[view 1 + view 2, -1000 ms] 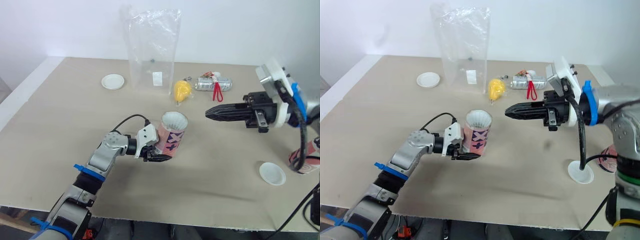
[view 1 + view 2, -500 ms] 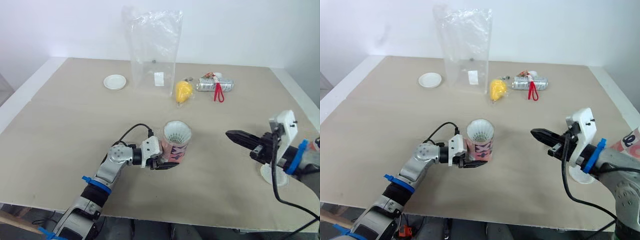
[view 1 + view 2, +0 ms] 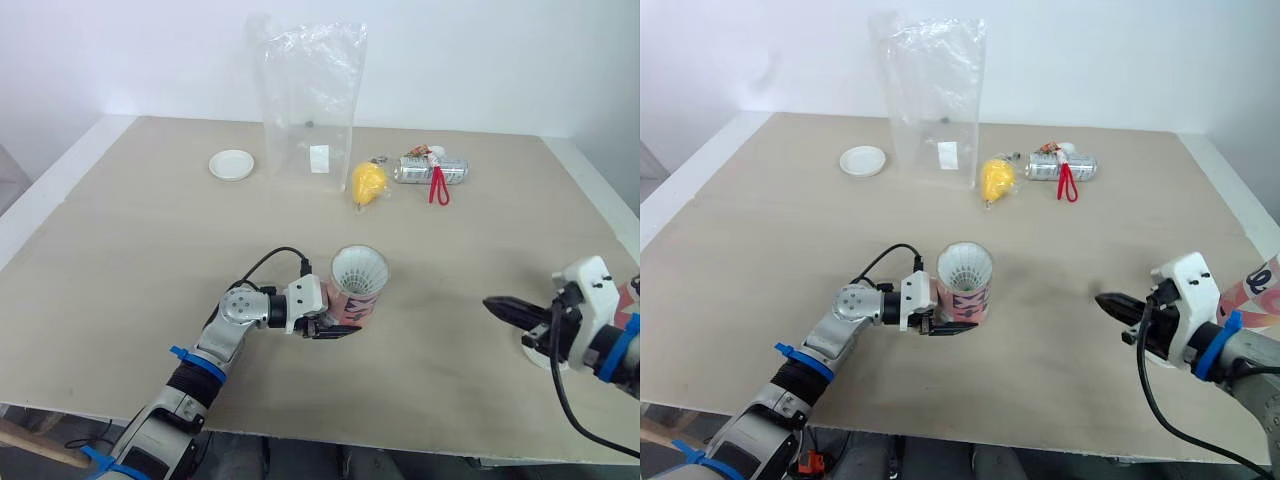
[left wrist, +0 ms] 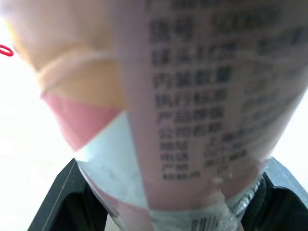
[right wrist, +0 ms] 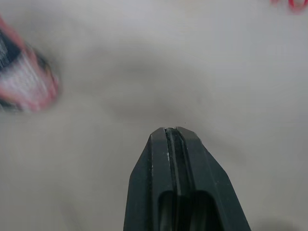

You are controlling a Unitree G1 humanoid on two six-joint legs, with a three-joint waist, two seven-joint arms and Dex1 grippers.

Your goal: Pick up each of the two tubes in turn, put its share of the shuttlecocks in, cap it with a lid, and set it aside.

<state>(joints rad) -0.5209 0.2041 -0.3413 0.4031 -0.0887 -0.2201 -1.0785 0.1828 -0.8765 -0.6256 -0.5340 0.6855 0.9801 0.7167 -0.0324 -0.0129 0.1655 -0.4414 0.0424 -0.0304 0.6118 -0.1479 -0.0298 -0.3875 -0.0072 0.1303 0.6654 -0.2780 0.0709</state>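
Note:
A pink tube [image 3: 352, 303] stands tilted near the table's middle, with white shuttlecock feathers [image 3: 359, 269] showing in its open mouth. My left gripper [image 3: 334, 326] is shut on its lower part; up close the tube's printed wall [image 4: 192, 96] sits between the black fingers [image 4: 55, 204]. My right gripper [image 3: 493, 304] is shut on nothing and hovers low over the table at the right front, pointing toward the tube. A white lid [image 3: 532, 351] lies partly hidden beneath it. The second pink tube [image 3: 1262, 284] shows at the right edge. Another white lid [image 3: 231, 164] lies at the back left.
A tall clear plastic bag [image 3: 310, 100] stands at the back centre. Beside it lie a yellow object [image 3: 366, 182] and a silver can with a red strap [image 3: 428, 170]. The table's front edge runs close below both arms.
My right gripper has dropped from above the table's middle and drawn back to the right front, near the lid. The left gripper still holds the tube, shifted slightly.

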